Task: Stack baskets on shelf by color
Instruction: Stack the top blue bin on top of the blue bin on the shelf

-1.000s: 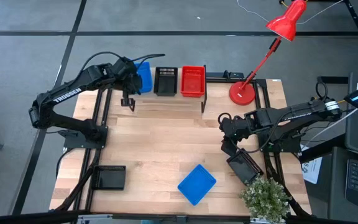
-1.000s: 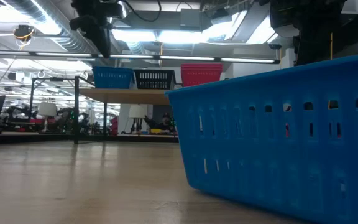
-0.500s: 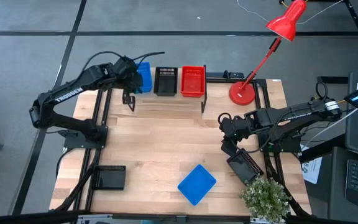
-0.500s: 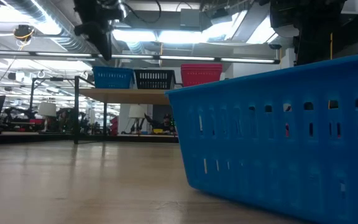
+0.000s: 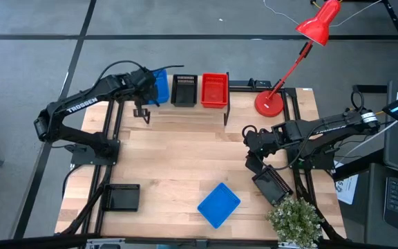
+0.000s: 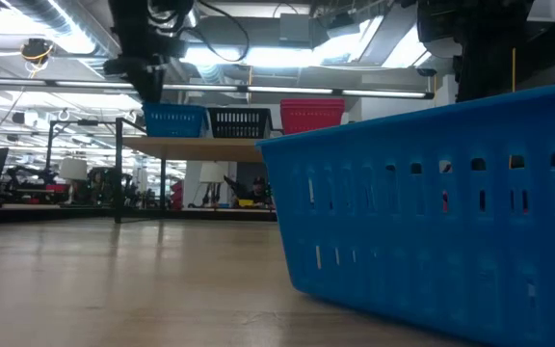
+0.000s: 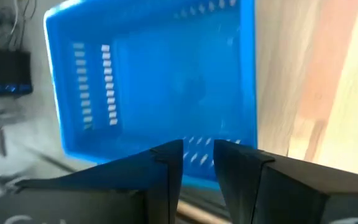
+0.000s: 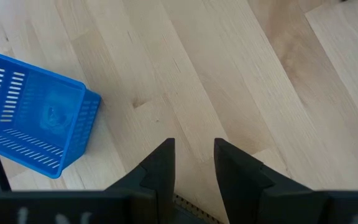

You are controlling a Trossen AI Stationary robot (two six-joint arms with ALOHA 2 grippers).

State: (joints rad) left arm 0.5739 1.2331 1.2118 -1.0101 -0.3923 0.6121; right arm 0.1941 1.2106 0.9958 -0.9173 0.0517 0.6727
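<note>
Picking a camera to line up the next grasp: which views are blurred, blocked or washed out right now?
Left wrist view: soft and smeared, the blue basket on the shelf lacks crisp slots. Low view: the loose blue basket blocks the right half, and ceiling lights glare behind the shelf. High view: even light. Right wrist view: sharp, tabletop grain clear.

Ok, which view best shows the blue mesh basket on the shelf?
The left wrist view: the blue plastic mesh basket fills it. The high view shows it partly under the left arm; the low view shows only its side; the right wrist view misses it.
</note>
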